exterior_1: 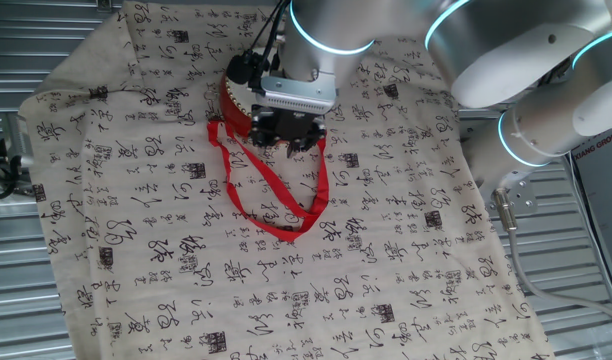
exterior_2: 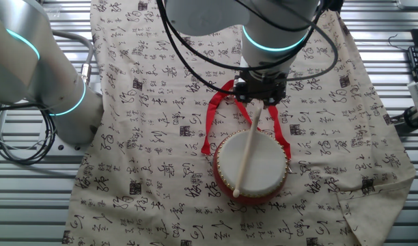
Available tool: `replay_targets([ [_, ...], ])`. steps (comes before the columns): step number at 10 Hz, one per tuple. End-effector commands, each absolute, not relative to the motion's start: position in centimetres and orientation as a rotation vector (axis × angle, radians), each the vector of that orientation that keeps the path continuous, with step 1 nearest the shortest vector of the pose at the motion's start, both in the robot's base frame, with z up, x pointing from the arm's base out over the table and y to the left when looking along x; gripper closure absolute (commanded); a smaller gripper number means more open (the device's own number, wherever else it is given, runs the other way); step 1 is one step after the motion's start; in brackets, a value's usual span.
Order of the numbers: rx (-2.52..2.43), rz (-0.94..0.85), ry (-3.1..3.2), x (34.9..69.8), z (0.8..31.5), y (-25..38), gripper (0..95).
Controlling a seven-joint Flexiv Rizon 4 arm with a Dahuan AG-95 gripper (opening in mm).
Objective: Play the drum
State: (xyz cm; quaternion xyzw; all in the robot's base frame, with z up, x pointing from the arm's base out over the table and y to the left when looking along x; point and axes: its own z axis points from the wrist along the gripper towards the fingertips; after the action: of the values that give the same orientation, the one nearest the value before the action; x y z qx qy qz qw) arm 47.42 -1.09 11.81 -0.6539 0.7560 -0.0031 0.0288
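Drum (exterior_2: 252, 166) sits low and centre in the other fixed view, on the calligraphy cloth (exterior_2: 154, 137), ribbon strap (exterior_1: 319, 205) looping away. Gripper (exterior_2: 263, 100) clamps a pale drumstick (exterior_2: 248, 154) lying across the cream head.

Bare cloth (exterior_2: 332, 116) rings the drum (exterior_2: 251, 164); ribbon (exterior_1: 271, 205) perhaps snags.

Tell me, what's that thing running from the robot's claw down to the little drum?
A pale wooden drumstick. In the other fixed view it slants from the gripper down across the drum, its tip near the far rim of the white head.
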Motion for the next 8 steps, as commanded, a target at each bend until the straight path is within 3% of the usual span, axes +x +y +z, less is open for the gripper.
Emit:
replay_targets([
  [1, -2.023, -0.027, 2.339, 47.34, 11.81, -1.19, 57.0],
  [8, -2.036, -0.031, 2.334, 47.35, 12.00, -1.79, 57.0],
])
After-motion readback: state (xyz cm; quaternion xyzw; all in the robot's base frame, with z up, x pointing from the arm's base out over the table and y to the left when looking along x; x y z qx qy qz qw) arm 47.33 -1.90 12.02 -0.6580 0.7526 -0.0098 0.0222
